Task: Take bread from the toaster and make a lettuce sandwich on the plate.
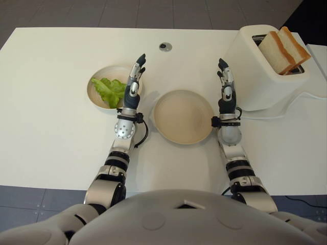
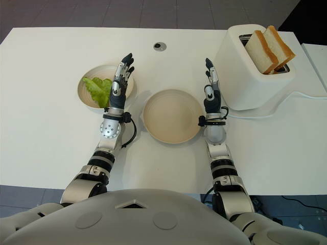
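Left hand [image 1: 134, 81] has straight, spread fingers and holds nothing; it is over the right rim of the bowl [image 1: 104, 71] with the lettuce [image 1: 108, 89]. Just right of it the plate [image 1: 183, 116] sits mid-bench. Right hand [image 1: 226, 91] is also straight-fingered and unloaded, between plate and toaster [image 1: 250, 76], near both. Two bread slices [image 1: 283, 50] stand in the toaster slots at the far right edge; the widest stretch of bench [image 1: 51, 102] lies left of the bowl.
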